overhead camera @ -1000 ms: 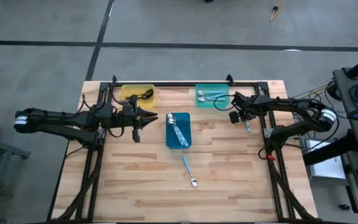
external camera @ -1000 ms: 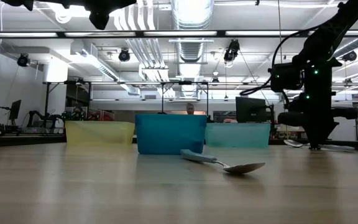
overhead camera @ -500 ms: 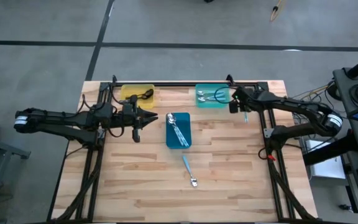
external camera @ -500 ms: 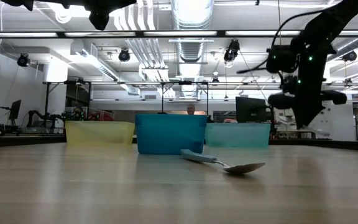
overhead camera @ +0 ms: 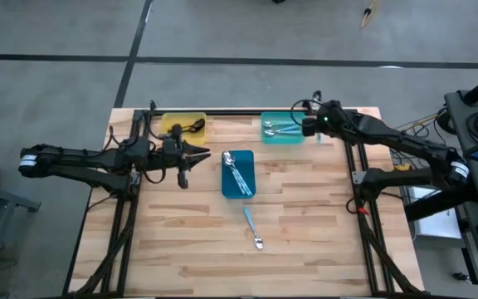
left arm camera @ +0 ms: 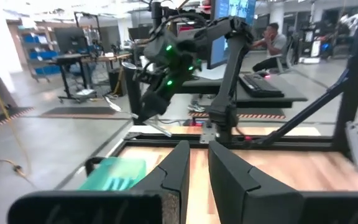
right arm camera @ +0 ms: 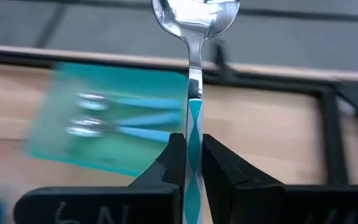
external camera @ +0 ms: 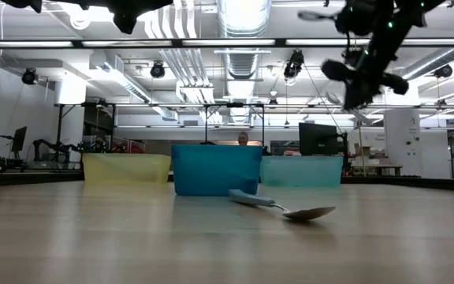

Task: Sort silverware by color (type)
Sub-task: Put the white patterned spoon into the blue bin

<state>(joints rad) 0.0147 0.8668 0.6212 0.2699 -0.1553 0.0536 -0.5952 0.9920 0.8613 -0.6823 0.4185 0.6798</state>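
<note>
Right pincer (right arm camera: 190, 163) visibly clamps blue-handled spoon (right arm camera: 194, 74).

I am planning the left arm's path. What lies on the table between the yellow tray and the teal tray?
Nothing: in the high view, only bare wood separates the yellow tray from the teal tray. The blue tray sits nearer the front.

I see a light wooden plank table (overhead camera: 305, 224), a yellow tray (overhead camera: 183, 126) at its far left, a teal tray (overhead camera: 283, 128) far right, a blue tray (overhead camera: 238, 174) mid-table, one blue-handled spoon (overhead camera: 252, 228) lying loose nearer me
</note>
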